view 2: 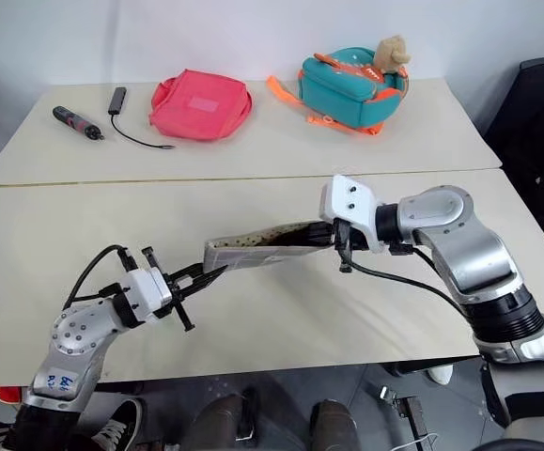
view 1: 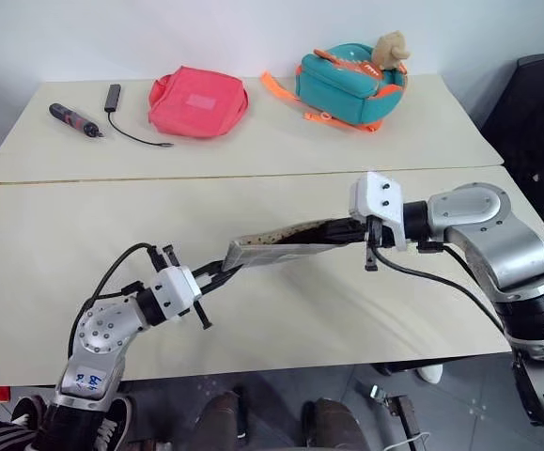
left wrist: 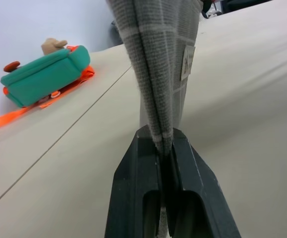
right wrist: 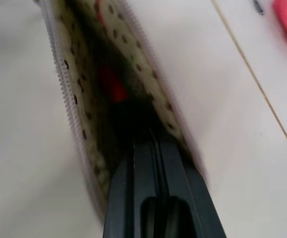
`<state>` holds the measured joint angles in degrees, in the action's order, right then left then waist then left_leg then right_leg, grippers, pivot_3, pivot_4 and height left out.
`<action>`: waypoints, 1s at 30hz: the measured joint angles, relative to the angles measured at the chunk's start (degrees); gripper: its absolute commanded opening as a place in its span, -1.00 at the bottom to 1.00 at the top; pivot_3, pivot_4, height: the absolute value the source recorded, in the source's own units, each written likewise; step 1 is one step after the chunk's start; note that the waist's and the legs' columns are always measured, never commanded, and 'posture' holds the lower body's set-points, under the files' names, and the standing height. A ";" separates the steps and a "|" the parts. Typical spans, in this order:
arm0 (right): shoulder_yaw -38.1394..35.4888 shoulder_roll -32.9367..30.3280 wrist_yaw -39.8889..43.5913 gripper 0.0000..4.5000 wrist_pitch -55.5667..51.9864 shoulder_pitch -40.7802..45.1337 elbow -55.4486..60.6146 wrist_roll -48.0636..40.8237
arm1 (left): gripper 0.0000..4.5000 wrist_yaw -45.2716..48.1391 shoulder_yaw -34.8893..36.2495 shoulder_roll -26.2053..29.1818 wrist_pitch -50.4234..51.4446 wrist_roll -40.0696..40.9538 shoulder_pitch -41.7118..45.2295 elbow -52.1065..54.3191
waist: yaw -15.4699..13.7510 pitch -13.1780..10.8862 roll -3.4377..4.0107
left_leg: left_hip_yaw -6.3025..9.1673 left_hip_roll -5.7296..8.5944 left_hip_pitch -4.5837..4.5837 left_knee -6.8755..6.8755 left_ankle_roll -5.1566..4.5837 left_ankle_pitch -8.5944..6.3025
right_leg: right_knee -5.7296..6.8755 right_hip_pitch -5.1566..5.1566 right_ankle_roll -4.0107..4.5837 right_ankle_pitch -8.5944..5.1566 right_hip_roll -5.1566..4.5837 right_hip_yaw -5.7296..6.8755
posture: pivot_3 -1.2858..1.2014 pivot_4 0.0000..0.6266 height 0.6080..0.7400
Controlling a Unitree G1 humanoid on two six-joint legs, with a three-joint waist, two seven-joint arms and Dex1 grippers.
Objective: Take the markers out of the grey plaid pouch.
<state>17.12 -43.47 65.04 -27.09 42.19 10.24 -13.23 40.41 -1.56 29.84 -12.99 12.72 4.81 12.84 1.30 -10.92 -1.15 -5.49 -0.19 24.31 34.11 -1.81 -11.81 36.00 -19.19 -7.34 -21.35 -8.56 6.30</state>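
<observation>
The grey plaid pouch (view 1: 281, 246) hangs above the front table, stretched between my two grippers. My left gripper (view 1: 226, 270) is shut on the pouch's left end, and the left wrist view shows the plaid fabric (left wrist: 158, 49) pinched between the fingers (left wrist: 133, 168). My right gripper (view 1: 337, 230) points left into the pouch's open mouth, fingers together. In the right wrist view the black fingers (right wrist: 143, 163) sit inside the dotted tan lining (right wrist: 74, 99), with a red marker (right wrist: 112, 84) lying deeper in the pouch just beyond their tips. I cannot tell whether they touch it.
On the far table lie a pink-red pouch (view 1: 198, 101), a teal-orange backpack (view 1: 347, 85) and a dark tool with a cable (view 1: 74, 119). A seam (view 1: 159, 178) runs between the two tables. A black chair (view 1: 539, 113) stands at the right.
</observation>
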 measured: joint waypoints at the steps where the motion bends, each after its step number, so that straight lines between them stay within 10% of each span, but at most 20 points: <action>1: 1.26 0.98 -0.02 -0.99 0.33 -0.16 0.21 0.82 | -1.00 0.16 -0.55 -0.37 0.55 0.22 0.35 0.00 | 0.01 0.00 0.00 | 0.00 0.00 0.00 0.00 0.01 0.00 | 0.01 0.00 0.00 0.00 0.00 0.00 | 0.03 -0.52 1.00; 5: 3.81 2.69 -0.37 -0.71 1.73 0.15 -0.65 4.00 | -1.00 0.92 -1.69 -1.38 1.75 0.26 0.74 -0.01 | 0.04 0.00 0.00 | 0.00 0.01 0.00 0.02 0.00 0.01 | 0.04 0.00 0.00 0.00 0.04 0.01 | 0.03 -0.52 1.00; 16: 5.49 4.94 0.49 0.92 3.41 2.55 -1.44 8.78 | -1.00 2.06 -1.85 -2.93 2.77 0.64 0.71 -0.07 | 0.07 0.00 0.00 | 0.03 0.01 0.00 0.08 0.00 0.01 | 0.04 0.05 0.00 0.00 0.03 0.03 | 0.03 -0.52 1.00; 20: 5.18 5.25 0.53 0.85 3.20 2.58 -1.44 8.68 | -1.00 2.28 -1.69 -2.95 3.19 0.94 0.66 -0.08 | 0.07 0.00 0.00 | 0.04 0.01 0.00 0.09 0.00 0.01 | 0.05 0.05 0.00 0.00 0.03 0.04 | 0.03 -0.52 1.00; 25: 5.11 5.26 0.51 0.17 3.38 2.63 -1.45 9.24 | -1.00 2.71 -1.60 -3.73 4.40 2.46 0.67 -0.12 | 0.08 0.00 0.00 | 0.05 0.01 0.00 0.09 0.00 0.01 | 0.04 0.06 0.00 0.00 0.03 0.05 | 0.03 -0.52 1.00; 30: 5.14 6.04 -0.23 0.17 4.64 2.61 -1.51 10.93 | -1.00 3.22 -1.59 -3.80 4.62 2.68 0.89 -0.13 | 0.10 0.00 0.00 | 0.04 0.01 0.00 0.09 0.00 0.01 | 0.05 0.06 0.00 0.00 0.04 0.05 | 0.03 -0.52 1.00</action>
<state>22.26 -37.42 64.81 -22.45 44.80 8.72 -2.30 43.63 -3.15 26.04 -8.38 15.40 5.71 12.71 1.40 -10.92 -1.15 -5.44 -0.18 24.31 34.20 -1.81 -11.80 36.04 -19.13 -7.34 -21.35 -8.52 6.35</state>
